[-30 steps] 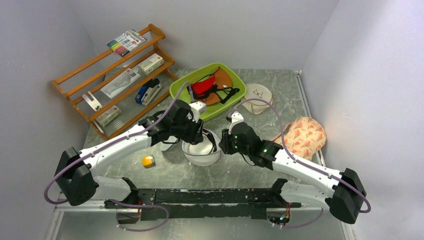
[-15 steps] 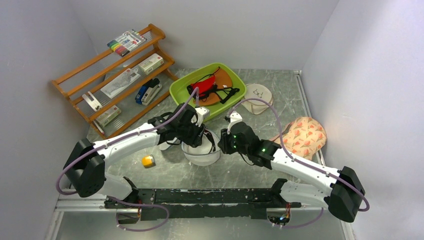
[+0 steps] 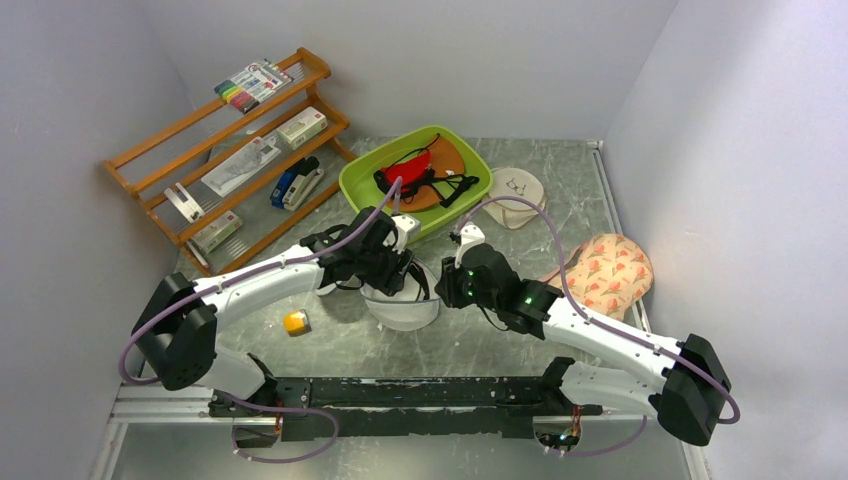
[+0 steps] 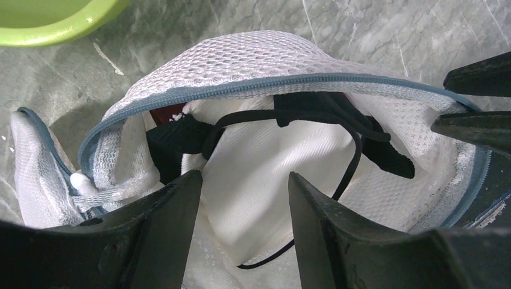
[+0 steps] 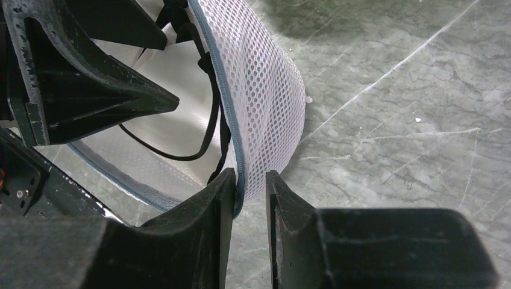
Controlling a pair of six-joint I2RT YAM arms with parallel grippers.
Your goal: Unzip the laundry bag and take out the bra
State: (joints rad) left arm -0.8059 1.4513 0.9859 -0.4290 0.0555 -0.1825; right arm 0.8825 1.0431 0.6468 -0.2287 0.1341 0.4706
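Note:
The laundry bag [image 3: 405, 308] lies unzipped and open between both arms, a white mesh bowl with a blue-grey zipper rim [image 4: 253, 87]. Inside lies the bra [image 4: 181, 135], dark fabric with thin dark straps over a white padded lining; a bit of maroon shows at the left. My left gripper [image 4: 244, 180] is open and empty, hovering over the bag's opening with its fingers [image 4: 172, 229] above the lining. My right gripper [image 5: 250, 186] is slightly open around the bag's rim at its right side. The lid half [image 4: 36, 168] hangs at the left.
A green tub [image 3: 360, 180] with a red garment [image 3: 408, 170] stands behind the bag. A cream pouch [image 3: 515, 195] and a peach floral pouch [image 3: 610, 270] lie at the right. A wooden rack [image 3: 230, 150] stands back left. A small yellow object [image 3: 296, 322] lies left of the bag.
My left arm has swung slightly forward and down, bringing its gripper closer over the bag's opening. The bag has tipped a little. The right arm has kept its place.

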